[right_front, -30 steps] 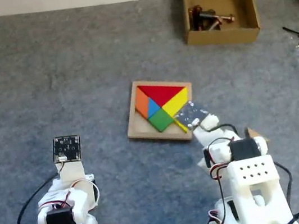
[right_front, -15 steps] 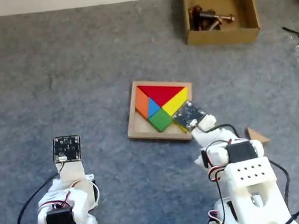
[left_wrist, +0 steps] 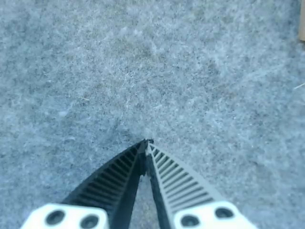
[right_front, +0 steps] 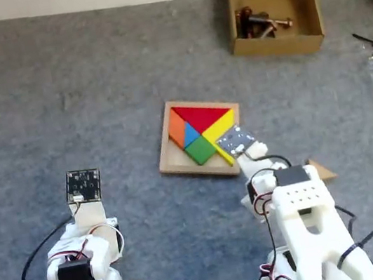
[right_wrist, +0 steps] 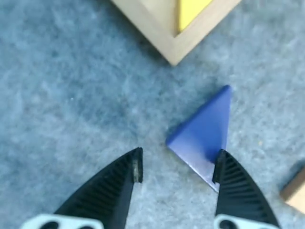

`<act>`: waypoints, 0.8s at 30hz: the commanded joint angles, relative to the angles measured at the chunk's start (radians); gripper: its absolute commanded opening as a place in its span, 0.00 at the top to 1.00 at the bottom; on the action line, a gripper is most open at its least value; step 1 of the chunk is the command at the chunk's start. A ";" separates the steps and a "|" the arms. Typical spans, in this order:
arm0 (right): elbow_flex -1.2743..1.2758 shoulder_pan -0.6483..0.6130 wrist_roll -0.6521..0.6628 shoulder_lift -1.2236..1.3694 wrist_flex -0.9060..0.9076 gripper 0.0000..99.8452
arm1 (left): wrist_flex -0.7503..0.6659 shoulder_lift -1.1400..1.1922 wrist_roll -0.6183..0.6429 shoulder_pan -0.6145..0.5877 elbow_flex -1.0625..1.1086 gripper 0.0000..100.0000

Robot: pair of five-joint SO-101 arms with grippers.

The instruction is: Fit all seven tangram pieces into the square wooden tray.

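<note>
Blue triangle [right_wrist: 205,133] lies on carpet [right_wrist: 71,95] between the spread fingers of the right claw [right_wrist: 178,164], nearer one, wooden tray [right_wrist: 174,47] just ahead; the high view adds coloured pieces [right_front: 199,129] seated inside. Left claw [left_wrist: 147,143] is clenched, empty.

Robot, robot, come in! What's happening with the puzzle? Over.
Left gripper shut, over bare carpet. Right gripper open above blue triangle, beside tray corner. Tray part filled. Tan piece close by.
</note>
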 commanded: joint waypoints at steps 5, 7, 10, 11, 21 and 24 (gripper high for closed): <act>-0.068 0.005 0.044 0.002 -0.031 0.77 | 0.008 -0.005 -0.006 -0.013 0.022 0.99; -0.068 0.005 0.055 0.002 -0.033 0.77 | 0.008 -0.005 -0.006 -0.013 0.022 0.99; -0.062 0.021 0.069 0.004 -0.076 0.77 | 0.008 -0.005 -0.006 -0.013 0.022 0.99; -0.064 0.033 0.077 0.004 -0.082 0.77 | 0.008 -0.005 -0.006 -0.013 0.022 0.99; -0.062 0.056 0.095 0.004 -0.085 0.77 | 0.008 -0.005 -0.006 -0.013 0.022 0.99; -0.061 0.054 0.095 0.004 -0.085 0.77 | 0.008 -0.005 -0.006 -0.013 0.022 0.99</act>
